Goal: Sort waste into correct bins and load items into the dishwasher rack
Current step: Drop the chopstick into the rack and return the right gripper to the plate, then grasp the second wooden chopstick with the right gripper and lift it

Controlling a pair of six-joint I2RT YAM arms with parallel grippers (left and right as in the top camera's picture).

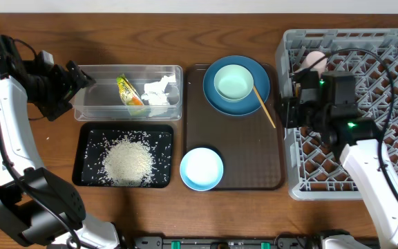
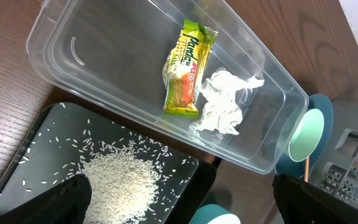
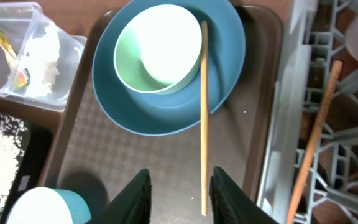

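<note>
Hovering above tray chopstick [image 3: 204, 118] | right gripper [image 3: 180, 180] parted | left gripper [image 2: 179, 186] parted

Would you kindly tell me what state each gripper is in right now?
Left gripper: open, holding nothing.
Right gripper: partly open, holding nothing.

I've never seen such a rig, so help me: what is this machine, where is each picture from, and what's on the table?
Two robot arms work at a table: the left arm and right arm, each ending in two-finger jaws. One picture looks down from above; the others come from wrist cameras. A clear tub holds a wrapper and tissue; a black tray holds rice. The brown tray carries a blue plate, mint bowl, chopstick and white-and-blue bowl. The grey rack holds a pink cup and second chopstick. Both jaws stand open, empty.
</note>
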